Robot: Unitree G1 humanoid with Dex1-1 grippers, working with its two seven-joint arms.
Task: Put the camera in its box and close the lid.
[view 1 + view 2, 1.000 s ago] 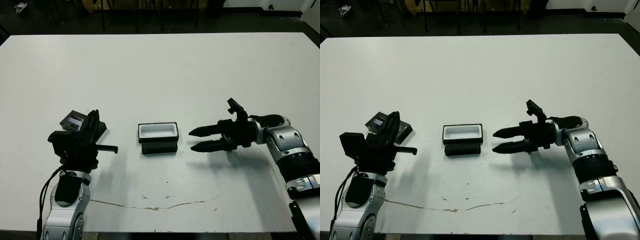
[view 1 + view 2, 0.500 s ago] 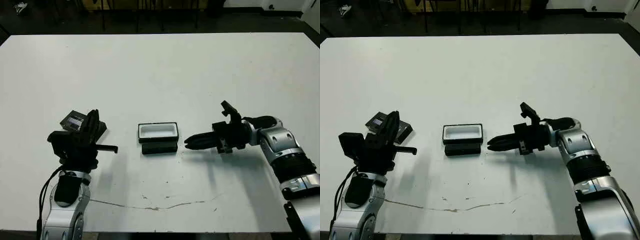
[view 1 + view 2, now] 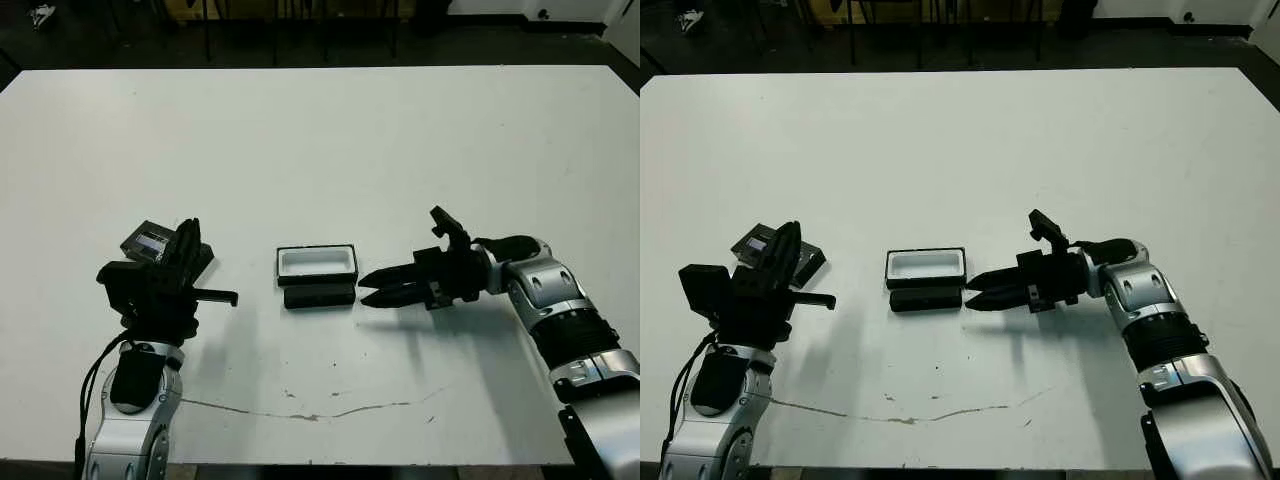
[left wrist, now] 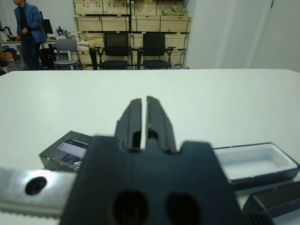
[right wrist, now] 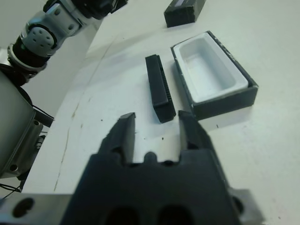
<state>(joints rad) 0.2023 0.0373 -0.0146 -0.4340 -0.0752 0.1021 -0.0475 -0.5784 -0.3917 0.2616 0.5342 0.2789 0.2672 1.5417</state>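
White counter [image 3: 320, 130] fills the head view: at centre the box [image 3: 316, 262] with the camera [image 3: 319, 295] just off its near side, the lid [image 3: 150, 243] at left. Right gripper [image 3: 366, 287], fingers spread, points at the camera's end.

Left wrist view: left gripper [image 4: 144, 115] nearly clenched, empty.

Right wrist view: camera between spread fingers [image 5: 123, 133], ungrasped.

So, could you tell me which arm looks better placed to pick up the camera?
The right: its open gripper sits just off the camera's end, fingers aimed at it. The left gripper is shut, over by the lid.
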